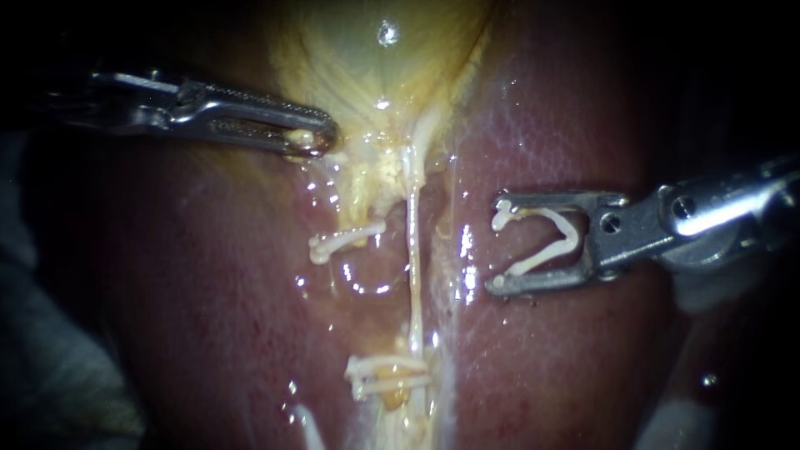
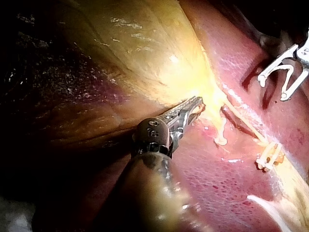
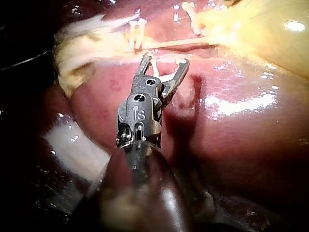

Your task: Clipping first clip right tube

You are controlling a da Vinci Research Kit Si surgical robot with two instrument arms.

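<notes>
While my left instrument (image 1: 315, 140), jaws clamped on the gallbladder (image 1: 358, 50), holds at 11 o'clock, my right instrument (image 1: 497, 246) grips a spread clip (image 1: 567, 237) at 3 o'clock from the right tube (image 1: 412, 242). Slide toward 9, straddle it fully, then squeeze.

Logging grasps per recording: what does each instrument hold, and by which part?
Left instrument grips the gallbladder at its narrow end. Right instrument carries an open clip between its jaws, by both legs.
</notes>
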